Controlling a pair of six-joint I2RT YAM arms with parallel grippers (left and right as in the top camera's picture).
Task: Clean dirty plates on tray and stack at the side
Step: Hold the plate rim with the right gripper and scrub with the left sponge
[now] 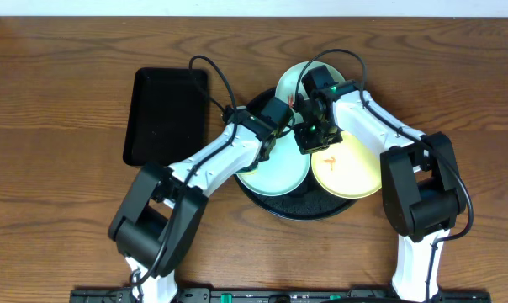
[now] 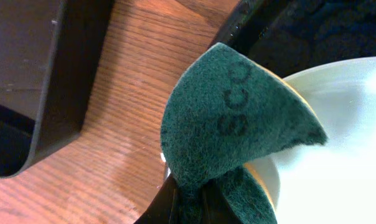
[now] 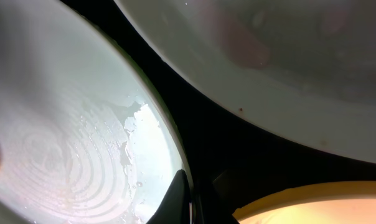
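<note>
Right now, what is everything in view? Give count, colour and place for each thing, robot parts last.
mint-green plates: two, pale green; one wet, on the near-left of the round tray, the other at its far rim
yellow plate: one, pale yellow with a small orange-red smear; right side of the round tray
round tray: one, black; table centre
rectangular tray: one, black; left of the round tray
scouring pad: one, dark green, folded; in the left gripper
table: one, brown wood
left gripper: shut on the scouring pad
right gripper: shut, between the plates
</note>
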